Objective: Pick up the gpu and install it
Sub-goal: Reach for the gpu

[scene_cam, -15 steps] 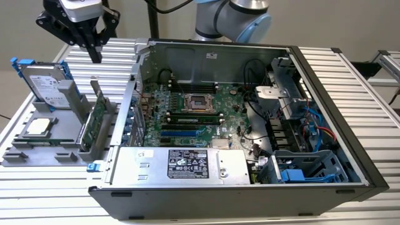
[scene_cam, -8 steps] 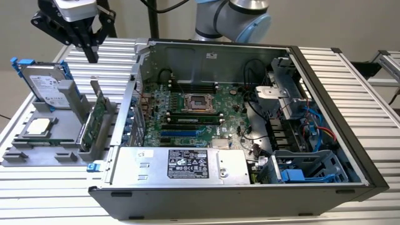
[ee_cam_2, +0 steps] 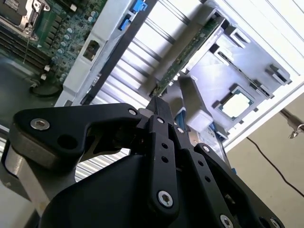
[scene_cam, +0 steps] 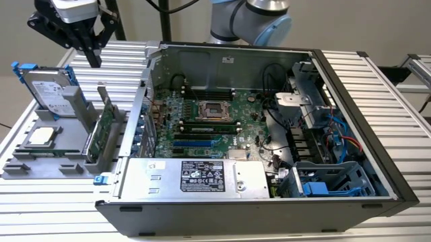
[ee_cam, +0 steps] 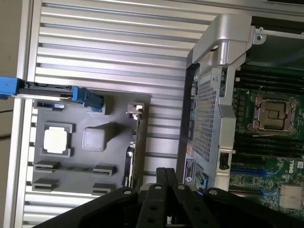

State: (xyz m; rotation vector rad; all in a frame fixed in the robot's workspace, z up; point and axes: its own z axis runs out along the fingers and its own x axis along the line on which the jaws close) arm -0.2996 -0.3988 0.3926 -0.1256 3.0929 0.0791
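Gpu [scene_cam: 101,133] upright in grey tray [scene_cam: 44,174], beside hard drive [scene_cam: 50,91] and, seemingly, CPU chip [scene_cam: 42,135].

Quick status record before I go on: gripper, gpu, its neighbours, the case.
gripper: shut, holding nothing, raised clear of the gpu
gpu: on edge in the grey holder, just outside the case wall, not yet picked up
hard drive: upright in the same holder, to the exterior view's left of the gpu
CPU chip: flat in the holder, in front of the hard drive
case: open, motherboard exposed, gpu not installed
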